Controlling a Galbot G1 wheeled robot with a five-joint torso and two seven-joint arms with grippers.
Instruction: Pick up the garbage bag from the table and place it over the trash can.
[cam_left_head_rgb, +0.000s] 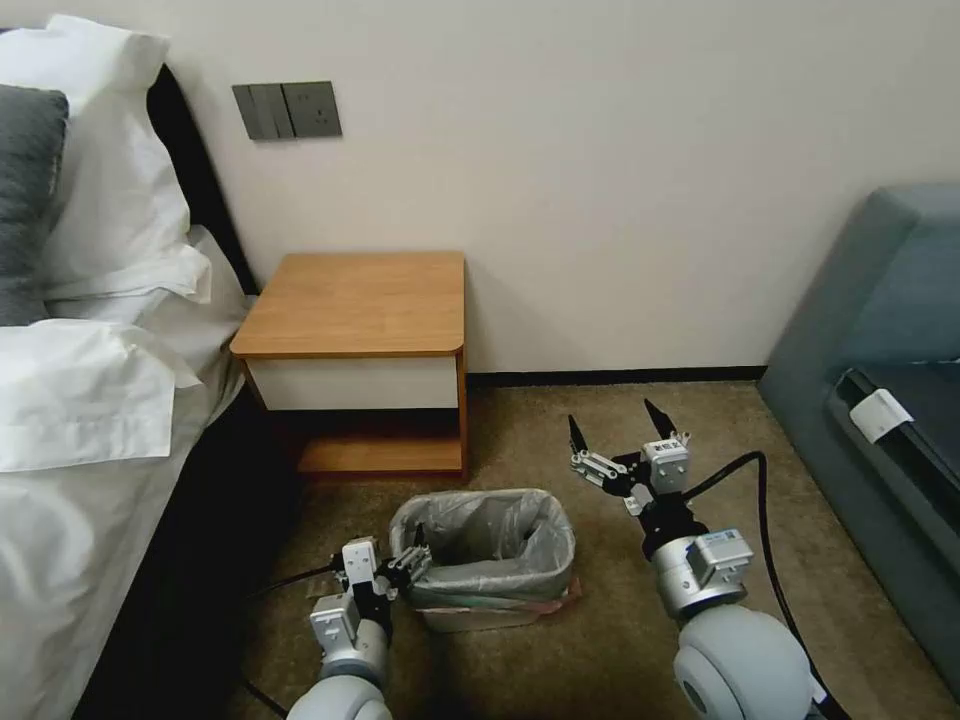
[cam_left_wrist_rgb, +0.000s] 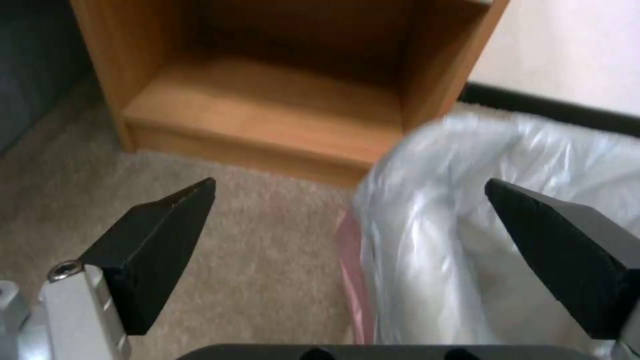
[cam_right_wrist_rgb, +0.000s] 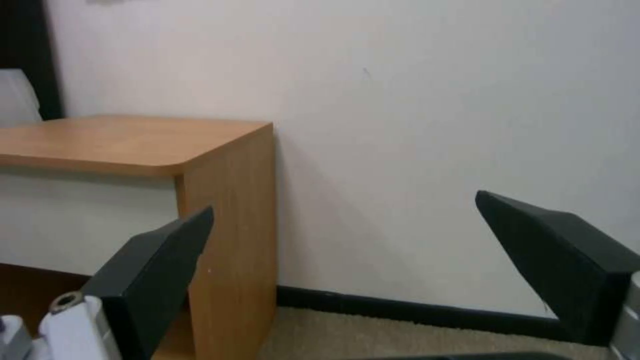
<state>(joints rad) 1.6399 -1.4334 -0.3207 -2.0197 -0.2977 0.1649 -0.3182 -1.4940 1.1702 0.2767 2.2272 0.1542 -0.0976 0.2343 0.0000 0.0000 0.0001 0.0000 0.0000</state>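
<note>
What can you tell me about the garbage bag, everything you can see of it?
The garbage bag is thin, crinkly, translucent grey film with a pink-red edge showing low on its outside. It lines the cream-white trash can, its mouth open and its top folded over the rim all round, hanging partway down the sides. The can stands on carpet in front of the nightstand. The left pincer, open, sits at the bag's left rim, one finger on each side of it; contact is unclear.

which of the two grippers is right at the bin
The left gripper: it sits open against the bag-covered rim of the trash can, beside the garbage bag. The right gripper is held open in the air, off to the bin's other side.
</note>
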